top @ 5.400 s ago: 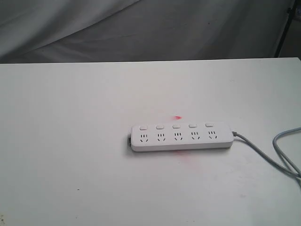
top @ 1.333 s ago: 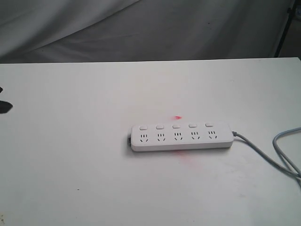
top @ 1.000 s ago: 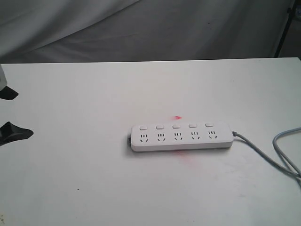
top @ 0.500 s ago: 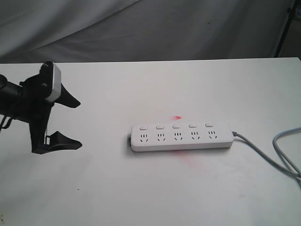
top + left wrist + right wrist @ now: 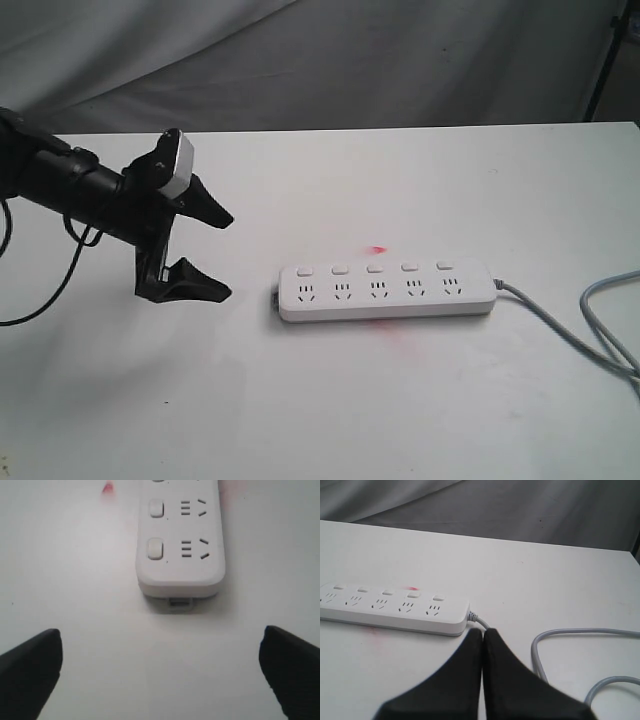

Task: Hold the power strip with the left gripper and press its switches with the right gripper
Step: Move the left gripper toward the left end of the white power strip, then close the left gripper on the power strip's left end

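Left hand (image 5: pixel 229 256) spread wide, just short of power strip (image 5: pixel 390 303)

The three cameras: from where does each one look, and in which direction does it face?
Exterior view: off the arms, above the table, looking down across it at the power strip; the left gripper and its arm show at left.
Left wrist view: behind the open jaws, facing the strip's end away from the cable; both black fingertips show.
Right wrist view: low behind the shut right gripper, facing the strip's cable end.
Shared: all three views show the power strip.
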